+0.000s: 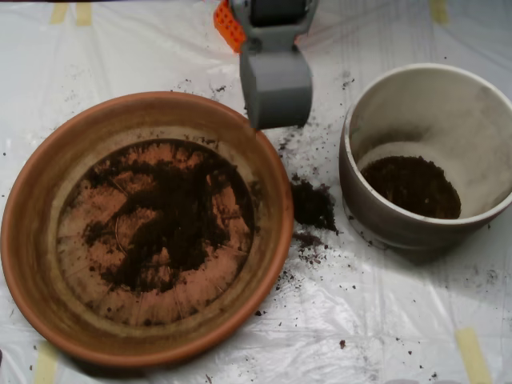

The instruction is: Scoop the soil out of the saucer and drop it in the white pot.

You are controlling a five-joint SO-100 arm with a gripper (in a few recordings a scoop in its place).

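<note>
Overhead view. The saucer (36, 264) sits at the left of the desk (416, 320), which is covered in a white plastic sheet held with strips of yellowish tape (472, 352). Soil (172, 212) lies in a thin, patchy layer across the saucer's bottom, thickest near the middle; bare terracotta shows around it.

The white pot (480, 136) stands at the right, well apart from the saucer. A dark layer of soil covers its bottom, and its inner walls are dusty.

Between the two vessels, a small pile of spilled soil (312, 204) rests on the sheet just beside the saucer's right rim, with loose crumbs scattered around it and toward the pot.

The end effector (276, 88) hangs at top centre, above the saucer's upper right rim and the gap between the vessels. An orange part (226, 24) shows at its upper left. Its grey shells appear closed together; contents cannot be determined.
</note>
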